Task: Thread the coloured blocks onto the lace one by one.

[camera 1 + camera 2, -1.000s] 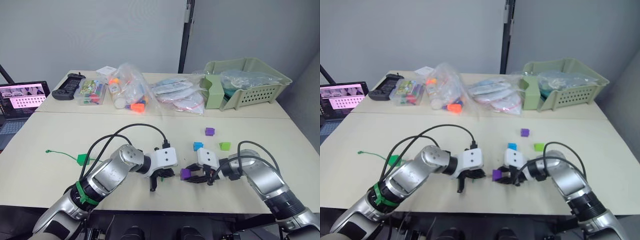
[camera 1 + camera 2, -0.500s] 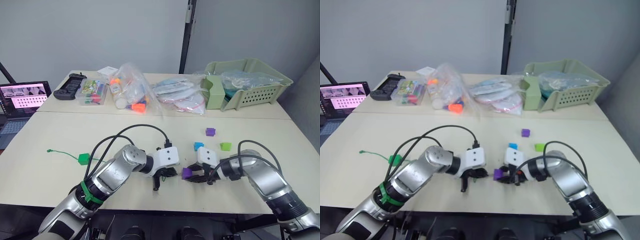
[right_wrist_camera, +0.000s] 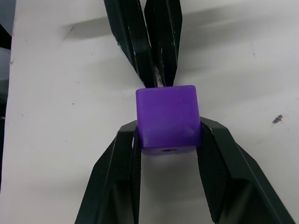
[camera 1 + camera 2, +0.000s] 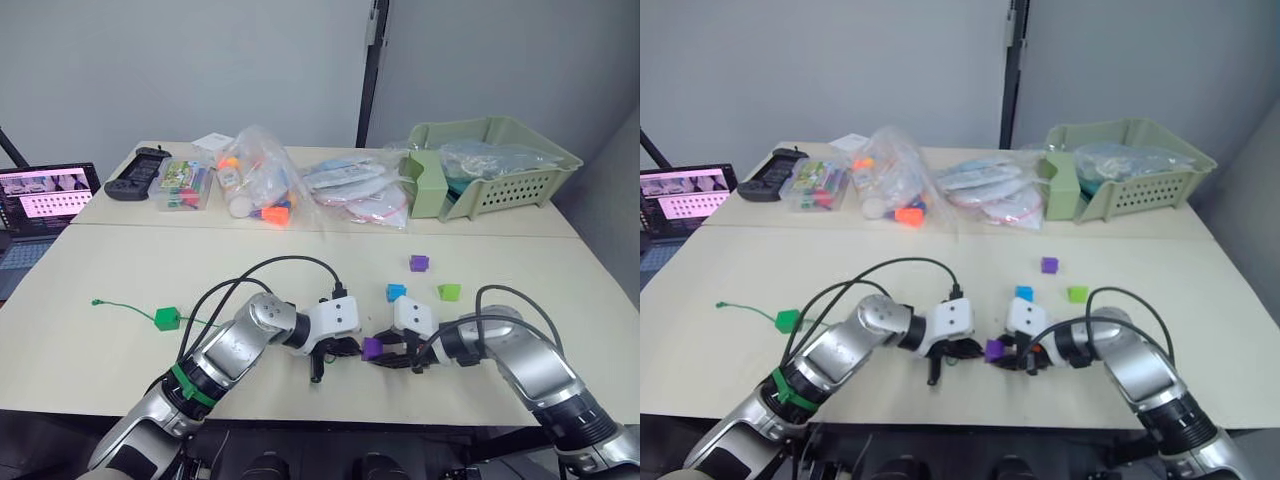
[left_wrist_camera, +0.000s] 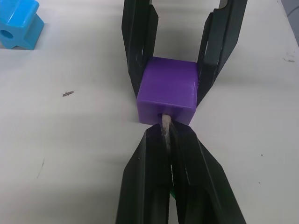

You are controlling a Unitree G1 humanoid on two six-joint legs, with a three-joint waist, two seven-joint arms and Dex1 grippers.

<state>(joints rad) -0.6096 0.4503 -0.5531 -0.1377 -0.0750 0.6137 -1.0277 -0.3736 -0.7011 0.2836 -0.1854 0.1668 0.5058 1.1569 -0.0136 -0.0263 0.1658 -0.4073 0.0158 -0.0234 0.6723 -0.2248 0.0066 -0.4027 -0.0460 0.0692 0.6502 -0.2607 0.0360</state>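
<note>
A: Layout on the table [image 4: 120, 260]?
B: Both grippers meet near the front edge. Right gripper [image 3: 168, 135] has its fingers [image 3: 119, 172] clamped on the sides of a purple block [image 5: 169, 88]. Left gripper [image 5: 167, 133] has its fingers [image 5: 145, 182] pinched tight on the lace [image 4: 130, 305], pale tip [image 5: 165, 125] right at the block's hole

A: Other blocks?
B: Blue block [image 4: 397, 292] just behind the right gripper, light green block [image 4: 449, 292] to its right, second purple block [image 4: 419, 263] further back. Dark green block [image 4: 166, 318] sits well to the left, on the lace, knotted end [image 4: 96, 302] beyond it
</note>
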